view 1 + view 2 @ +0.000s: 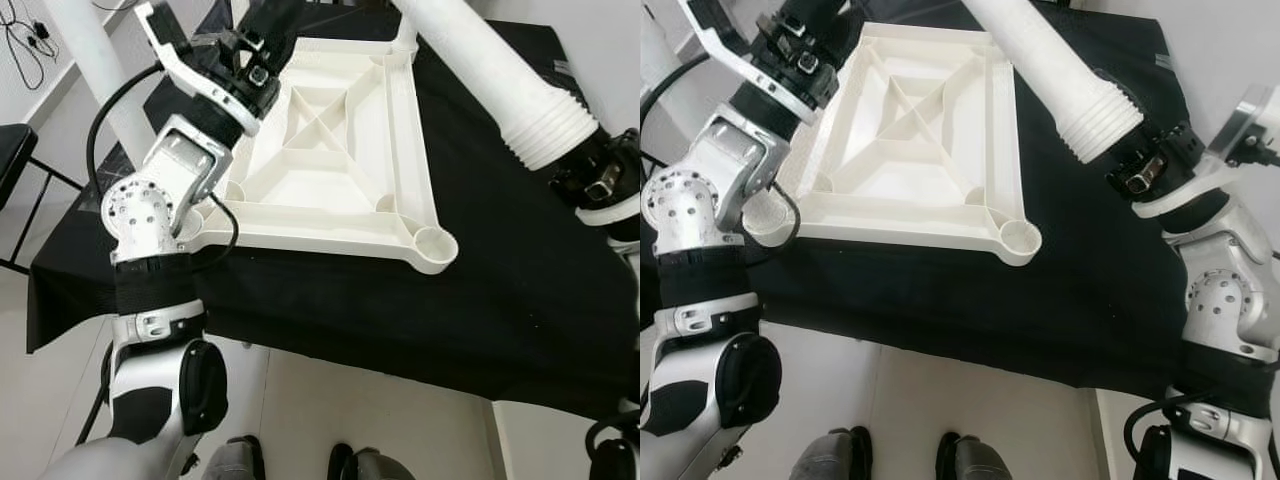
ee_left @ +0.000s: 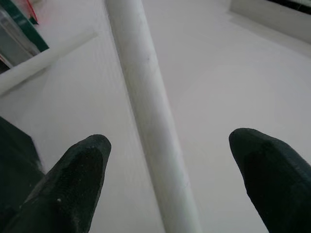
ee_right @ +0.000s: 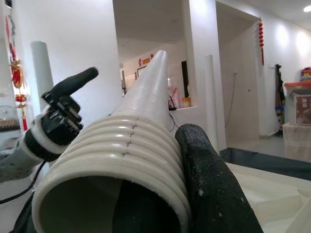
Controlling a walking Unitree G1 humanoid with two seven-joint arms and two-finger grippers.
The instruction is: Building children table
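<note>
Above the robot's feet (image 1: 900,455), the upturned tabletop (image 1: 340,160) lies on black cloth (image 1: 400,300); the right gripper (image 1: 1145,165) clamps a threaded leg (image 1: 1055,75), the left gripper (image 2: 170,160) gapes in the air, likely next seating that leg in a corner socket (image 1: 1018,236).

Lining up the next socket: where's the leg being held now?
The white leg is gripped at its ribbed end by the right gripper, angled over the upturned tabletop's right edge.

You are looking at a room in a home. Beyond the right gripper (image 3: 194,194), white walls (image 3: 77,43) are opening onto a hallway, red decorations (image 3: 18,82) are hanging, and storage boxes (image 3: 297,109) are sitting far off on the pale floor (image 1: 330,410).
</note>
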